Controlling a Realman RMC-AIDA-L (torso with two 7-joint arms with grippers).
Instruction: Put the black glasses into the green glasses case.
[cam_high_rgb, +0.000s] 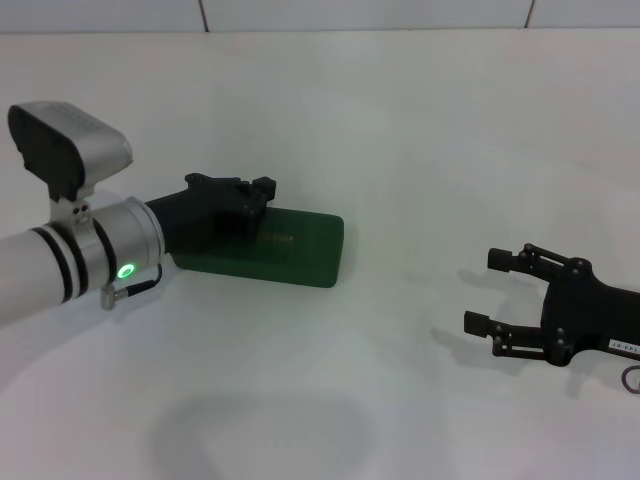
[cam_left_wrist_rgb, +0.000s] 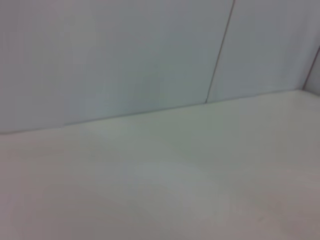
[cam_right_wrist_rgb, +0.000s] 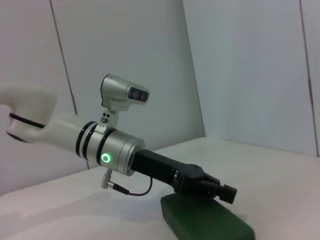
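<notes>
Green glasses case (cam_high_rgb: 290, 248) lay closed on the white table (cam_high_rgb: 400, 130), left of centre. Left gripper (cam_high_rgb: 258, 196) sat low over its lid; its jaws were shut. Right gripper (cam_high_rgb: 487, 290), well apart to the right, hovered wide open, holding nothing.

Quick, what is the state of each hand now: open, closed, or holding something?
Left hand: over the closed green glasses case; closed.
Right hand: open, holding nothing, low over the table.
</notes>
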